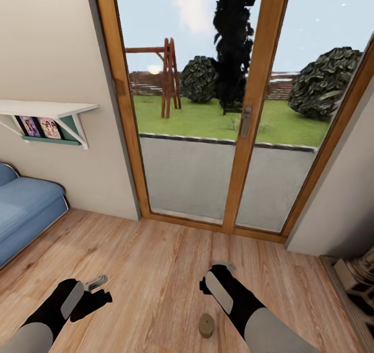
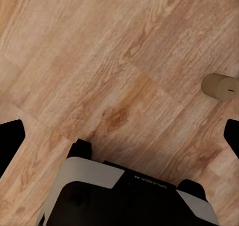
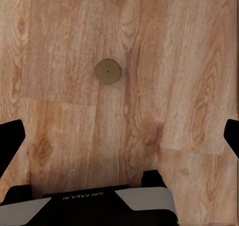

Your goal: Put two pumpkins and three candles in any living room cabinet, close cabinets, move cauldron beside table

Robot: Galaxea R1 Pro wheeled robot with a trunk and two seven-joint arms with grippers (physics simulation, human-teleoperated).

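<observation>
A candle on the plank floor between two empty grippers, in front of a glass door.

Nearest to the robot, the small olive-grey candle [image 1: 206,325] stands upright on the light wood floor [image 1: 156,270], just beside the right arm and free of both grippers. The right wrist view looks straight down on its round top [image 3: 108,71], and the left wrist view shows it [image 2: 219,86] from the side. The left gripper [image 1: 98,289] and the right gripper [image 1: 218,272] hang low over the floor; in the wrist views the black fingertips [image 3: 11,138] of each stand wide apart with nothing between them. Further at the left is the blue sofa [image 1: 23,210] under a white wall shelf [image 1: 47,109]. Behind everything is the wooden-framed glass door [image 1: 244,119] with the garden outside.
</observation>
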